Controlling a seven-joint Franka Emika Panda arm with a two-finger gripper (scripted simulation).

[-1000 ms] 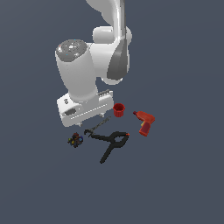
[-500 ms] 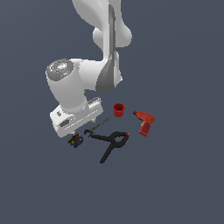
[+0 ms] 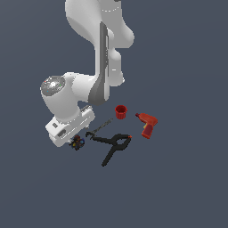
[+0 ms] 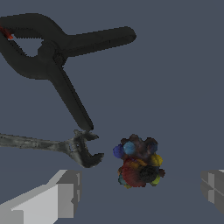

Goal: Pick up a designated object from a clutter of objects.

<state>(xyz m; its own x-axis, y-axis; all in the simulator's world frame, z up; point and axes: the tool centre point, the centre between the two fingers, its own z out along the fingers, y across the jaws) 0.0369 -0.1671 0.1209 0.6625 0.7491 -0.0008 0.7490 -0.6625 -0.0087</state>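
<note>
The dark multicoloured lump (image 4: 138, 162) lies on the grey floor, between my two grey fingers (image 4: 65, 192) in the wrist view, with gaps on both sides. My gripper (image 4: 140, 190) is open and empty, low over the lump. In the exterior view the lump (image 3: 78, 142) peeks out under the white hand, and the gripper (image 3: 75, 141) sits just above it. The black clamp (image 4: 52, 57) and the thin grey tool (image 4: 65, 146) lie close beside the lump; the tool's jawed end is near one finger.
In the exterior view the black clamp (image 3: 113, 146) lies at the lump's right, the thin grey tool (image 3: 100, 127) runs toward the red cup (image 3: 120, 111), and the red-orange drill (image 3: 148, 124) is furthest right.
The hand has moved down and toward the exterior view's left, ending low over the lump. The objects have not moved.
</note>
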